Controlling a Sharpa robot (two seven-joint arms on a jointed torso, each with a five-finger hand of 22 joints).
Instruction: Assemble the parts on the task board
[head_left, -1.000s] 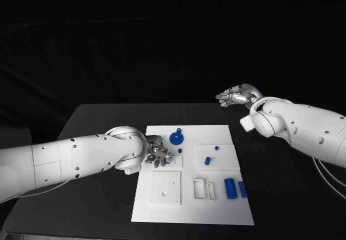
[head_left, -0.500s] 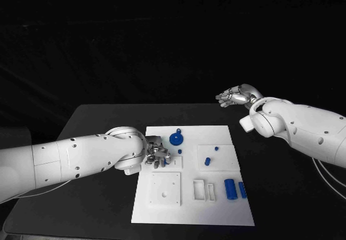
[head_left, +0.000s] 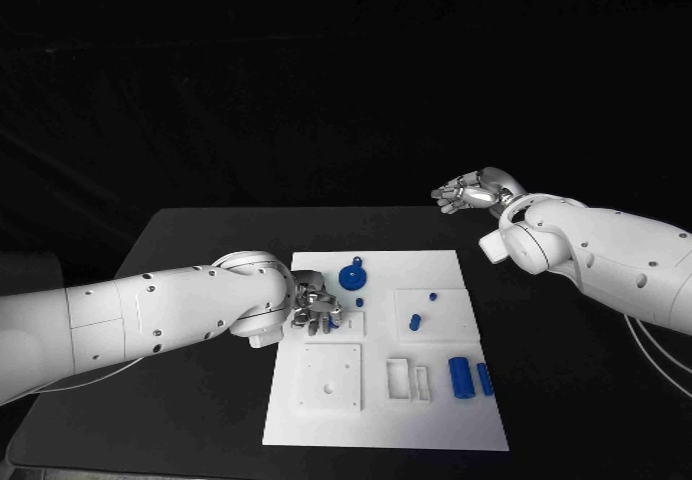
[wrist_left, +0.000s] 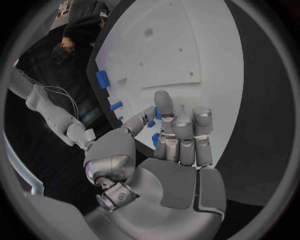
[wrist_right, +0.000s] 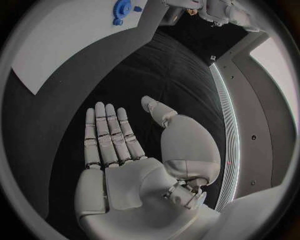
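Task board: white plate lying flat mid-surface; raised white blocks on it, one square with small holes near its front-left, two narrow upright ones just right of that square.
Surface: black; carries the task board.
Left robot hand: over the board's left edge, about halfway along it; fingers curled downward above the board; in the left wrist view a small blue part pinched between thumb and fingers; grip closed on that part.
Right robot hand: raised beyond the board's far right corner, well apart from the board; in the right wrist view fingers straight and side by side, thumb held apart, palm bare; holding nothing, open.
Round blue part: on the board's far half, left of centre, just beyond the left robot hand; also seen in the right wrist view.
Small blue peg: on the board's right half, standing in a raised white square.
Short blue part: just nearer than the peg, same square.
Blue cylinders: two, side by side near the board's right edge, lying lengthwise, nearer than the peg.
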